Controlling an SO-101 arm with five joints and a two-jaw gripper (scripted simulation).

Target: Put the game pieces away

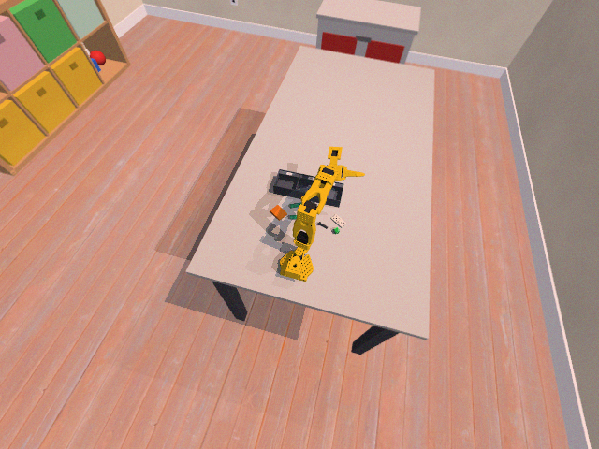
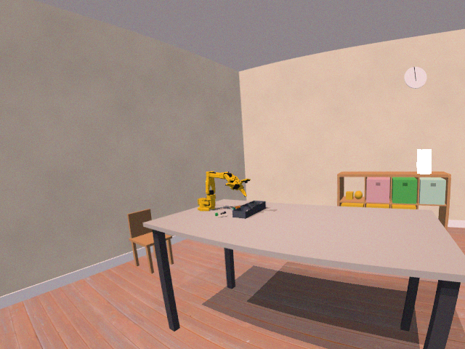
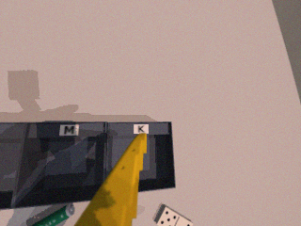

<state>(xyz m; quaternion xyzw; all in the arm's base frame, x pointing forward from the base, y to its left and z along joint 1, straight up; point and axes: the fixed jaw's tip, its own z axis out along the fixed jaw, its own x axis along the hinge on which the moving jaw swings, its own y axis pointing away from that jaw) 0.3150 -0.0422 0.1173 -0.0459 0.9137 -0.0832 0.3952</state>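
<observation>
— Where's the domino (image 3: 172, 217)?
— On the table at five o'clock of my wrist view, outside bin K (image 3: 140, 155). I hold the gripper (image 3: 123, 188) spread wide, empty, ready to pick.

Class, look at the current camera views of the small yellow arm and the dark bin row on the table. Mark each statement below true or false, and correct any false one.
1. The yellow gripper is open and holds nothing. True.
2. The white domino tile lies inside the dark bin labelled K. False: it lies on the table, outside that bin.
3. In the wrist view, the bin labelled M sits left of the K bin. True.
4. The orange block is gripped by the arm. False: it rests on the table beside the arm.
5. The bin row stands on the floor. False: it stands on the table.
</observation>
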